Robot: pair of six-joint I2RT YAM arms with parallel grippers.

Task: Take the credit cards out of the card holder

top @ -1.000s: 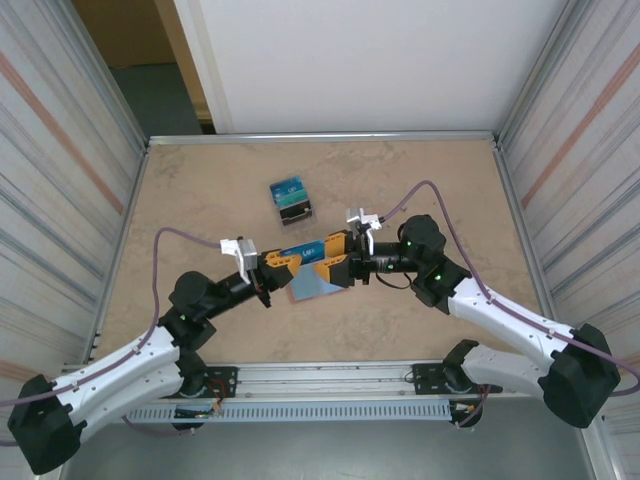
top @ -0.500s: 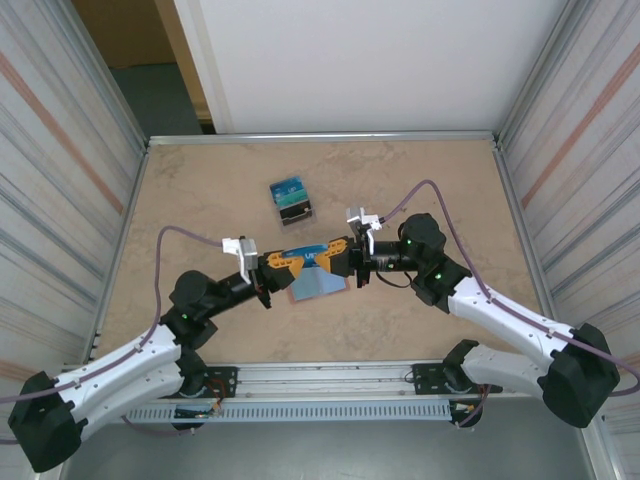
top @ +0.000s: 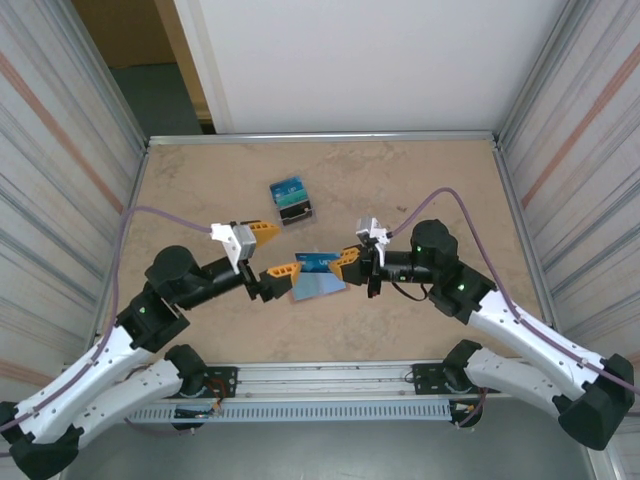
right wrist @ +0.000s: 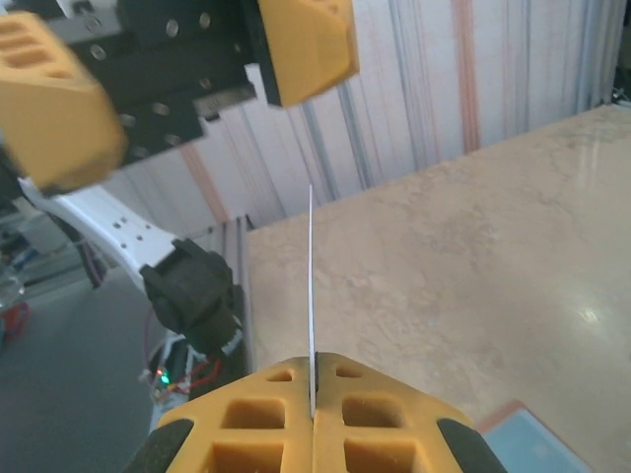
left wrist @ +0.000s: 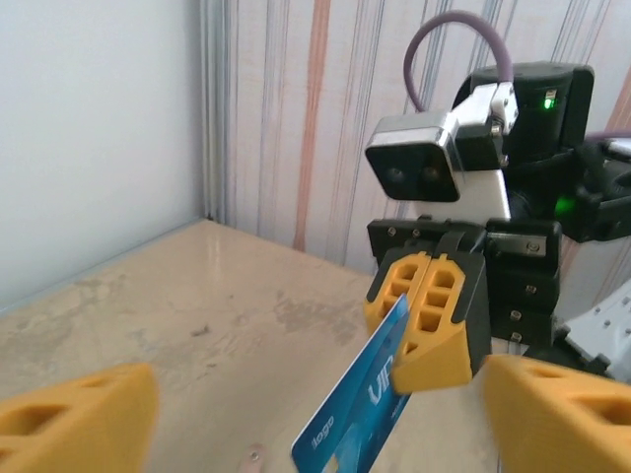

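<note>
A blue credit card [top: 314, 262] hangs above the table with my right gripper [top: 341, 263] shut on its right end. In the right wrist view the card [right wrist: 311, 276] shows edge-on, pinched between the shut yellow fingers [right wrist: 256, 424]. My left gripper [top: 272, 250] stands open just left of the card, its fingers apart from it. The left wrist view shows the card [left wrist: 360, 414] slanting down from the shut right gripper [left wrist: 426, 313]. The card holder [top: 320, 288] lies open and flat on the table below the card, light blue lining up, and shows as a corner [right wrist: 537, 439].
A dark boxy stand [top: 291, 200] with blue-teal cards sits farther back on the table. Striped walls close in the table on the left [top: 70, 160] and right [top: 575, 150]. A metal rail [top: 320, 378] runs along the near edge.
My left gripper has opened, let go of the card and risen a little. The right gripper keeps the card and has shifted slightly right.
</note>
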